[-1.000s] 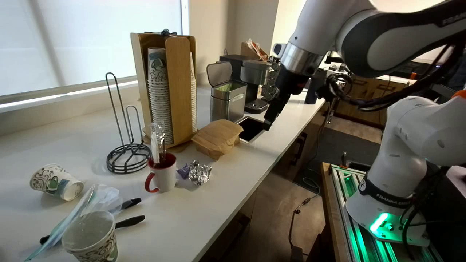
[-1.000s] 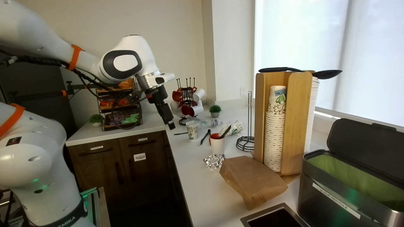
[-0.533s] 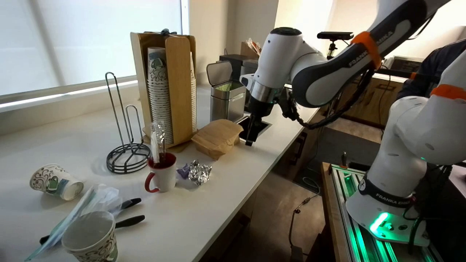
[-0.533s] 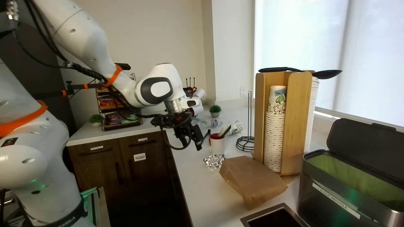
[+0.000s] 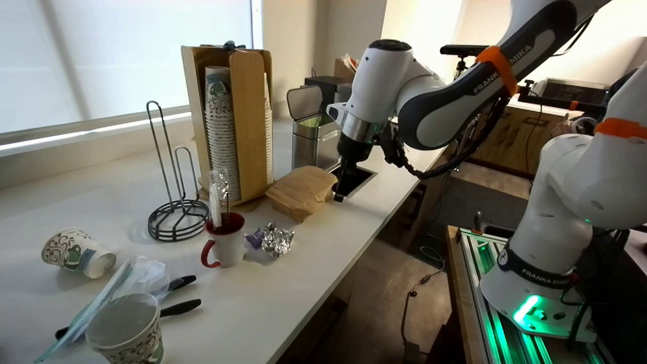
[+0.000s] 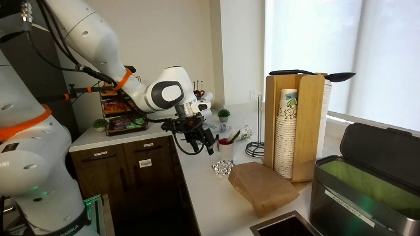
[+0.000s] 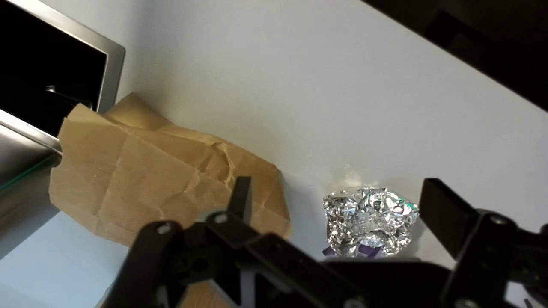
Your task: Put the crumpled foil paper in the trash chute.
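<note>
Pincer (image 7: 338, 197) gapes wide, apart from foil (image 7: 371, 218) — bag (image 7: 141, 179) partly hides chute (image 7: 110, 77) in wrist view

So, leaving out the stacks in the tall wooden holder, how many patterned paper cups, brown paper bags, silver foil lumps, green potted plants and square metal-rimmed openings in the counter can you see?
Loose white patterned paper cups: 2
Brown paper bag: 1
Crumpled silver foil lump: 1
Small green potted plants: 2
Square metal-rimmed trash chute: 1
Total: 7
</note>
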